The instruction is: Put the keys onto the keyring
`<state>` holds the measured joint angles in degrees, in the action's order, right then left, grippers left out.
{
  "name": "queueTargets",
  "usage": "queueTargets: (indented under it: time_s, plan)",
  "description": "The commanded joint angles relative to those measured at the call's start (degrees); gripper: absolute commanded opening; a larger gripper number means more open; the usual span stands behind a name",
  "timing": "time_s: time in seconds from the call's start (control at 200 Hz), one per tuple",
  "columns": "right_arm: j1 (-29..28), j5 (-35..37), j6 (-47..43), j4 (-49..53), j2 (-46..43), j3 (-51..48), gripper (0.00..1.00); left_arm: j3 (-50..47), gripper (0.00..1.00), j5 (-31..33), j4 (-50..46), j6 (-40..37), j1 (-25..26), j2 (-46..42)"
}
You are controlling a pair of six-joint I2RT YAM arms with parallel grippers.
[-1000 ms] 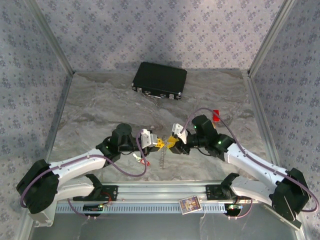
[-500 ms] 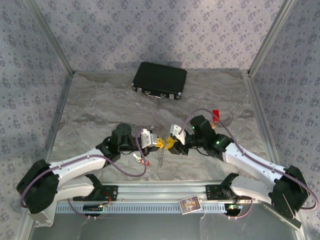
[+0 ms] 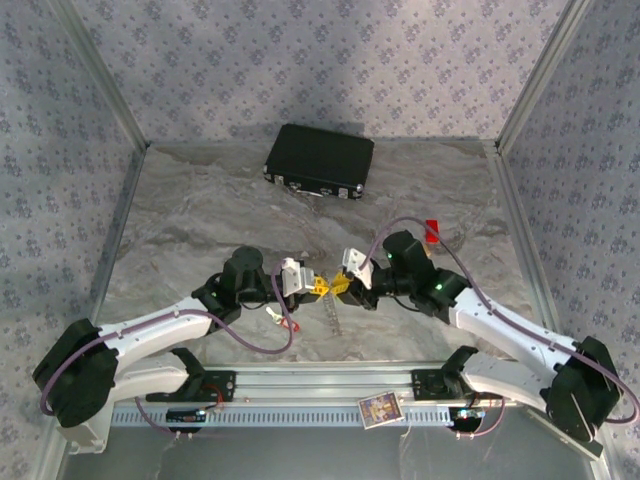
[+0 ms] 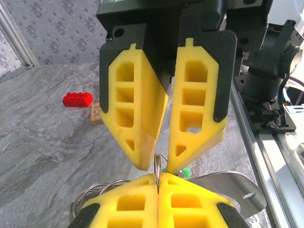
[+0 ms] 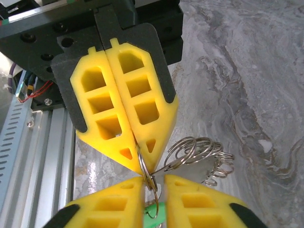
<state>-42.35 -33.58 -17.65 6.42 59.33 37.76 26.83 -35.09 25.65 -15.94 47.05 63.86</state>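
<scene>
Keyring [image 5: 146, 176] pinched in left jaws, between right jaws.

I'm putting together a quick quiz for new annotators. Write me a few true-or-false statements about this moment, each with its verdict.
1. The left gripper is shut on a loop of the keyring. True.
2. The black case lies open right next to the grippers. False: it is closed and lies well beyond them.
3. A red block lies with a small tan block right beside it. True.
4. The two grippers work far apart from each other. False: the left gripper and the right gripper meet almost tip to tip.
</scene>
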Motion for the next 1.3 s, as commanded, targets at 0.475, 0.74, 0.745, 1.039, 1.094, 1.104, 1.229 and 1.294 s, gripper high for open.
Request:
queueTargets:
  time_s: [0.475, 0.74, 0.745, 1.039, 1.094, 1.104, 1.229, 1.294]
  plan:
    - [-2.1, 2.8, -10.2, 14.8, 4.1, 10.1, 0.00, 6.9, 0.21, 3.2, -18.2, -7.2, 1.7, -3.2]
    - [-3.8, 3.9, -13.8, 19.4, 6.5, 14.4, 0.00, 7.8, 0.11, 2.1, -19.2, -8.0, 1.7, -2.5]
    - [-3.8, 3.9, -13.8, 19.4, 6.5, 14.5, 0.00, 7.8, 0.11, 2.0, -19.2, -8.0, 1.7, -2.5]
    - [-1.2, -0.5, -6.0, 6.3, 0.4, 5.6, 0.28, 4.1, 0.00, 0.9, -10.8, -4.5, 1.7, -3.2]
    - [-0.8, -1.1, -4.0, 3.4, -0.5, 3.8, 0.29, 3.0, 0.00, 0.7, -8.1, -3.3, 1.7, -3.2]
    - [-0.7, -1.1, -3.8, 3.0, -0.6, 3.6, 0.28, 2.8, 0.00, 0.6, -7.7, -3.0, 1.7, -3.2]
    - [-0.6, -1.5, -2.0, 0.6, -0.5, 1.9, 0.28, 1.7, 0.00, 0.3, -5.4, -2.0, 1.7, -3.3]
    - [-0.6, -1.7, -1.3, -0.1, -0.1, 1.4, 0.27, 1.3, 0.00, 0.1, -4.5, -1.6, 1.7, -3.3]
